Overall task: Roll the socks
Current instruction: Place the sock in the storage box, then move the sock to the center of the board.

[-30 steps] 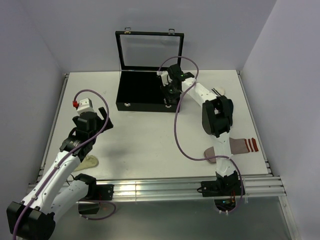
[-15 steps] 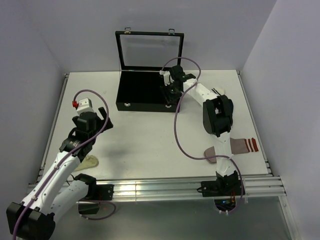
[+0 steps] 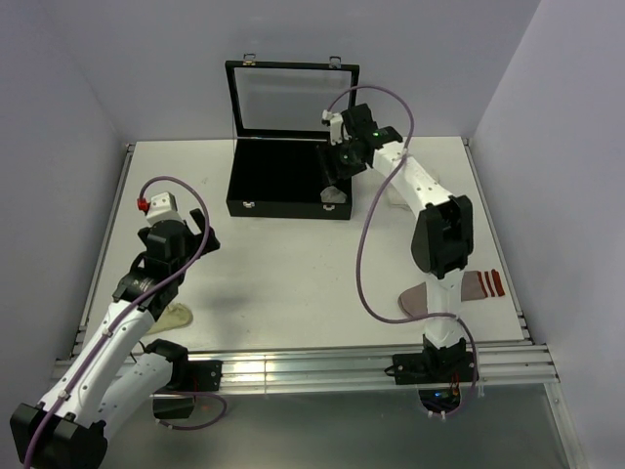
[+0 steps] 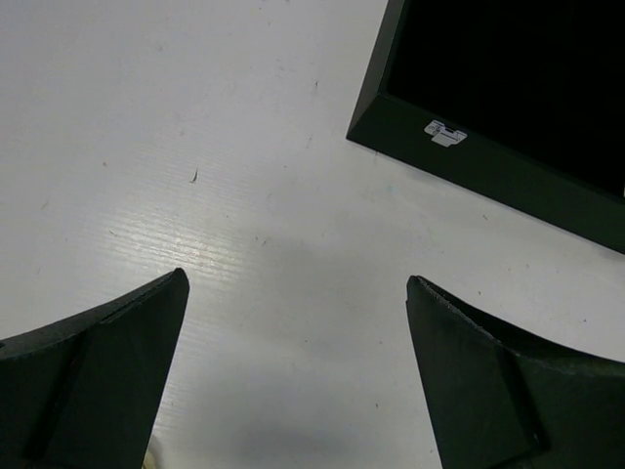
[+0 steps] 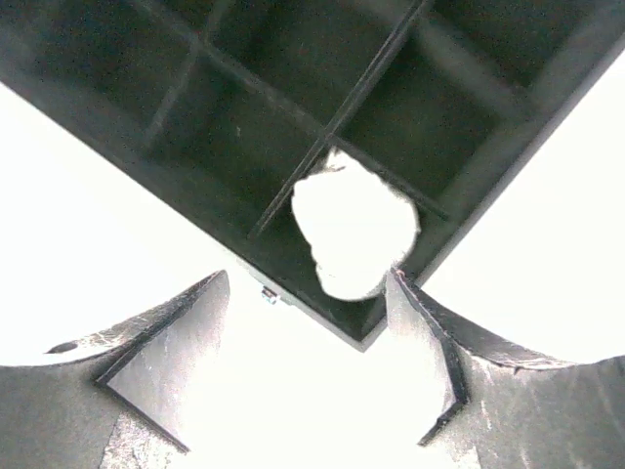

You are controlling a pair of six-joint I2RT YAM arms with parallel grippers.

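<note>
Left gripper (image 4: 295,283): you see both fingers spread wide with nothing between them, over bare table (image 4: 146,117), near a front corner of the black case (image 4: 488,166).
Right gripper (image 5: 305,278): jaws parted, holding nothing. It hangs above the near-right corner of the case.
Rolled white sock (image 5: 354,230): lies in the case's near-right corner compartment, against a divider.
Grey sock (image 3: 480,285): flat on the table beside the right arm's base, striped cuff pointing right, middle hidden by the arm.
Pale sock (image 3: 178,316): on the table, partly under the left arm.
Lid (image 3: 293,95): standing open.
</note>
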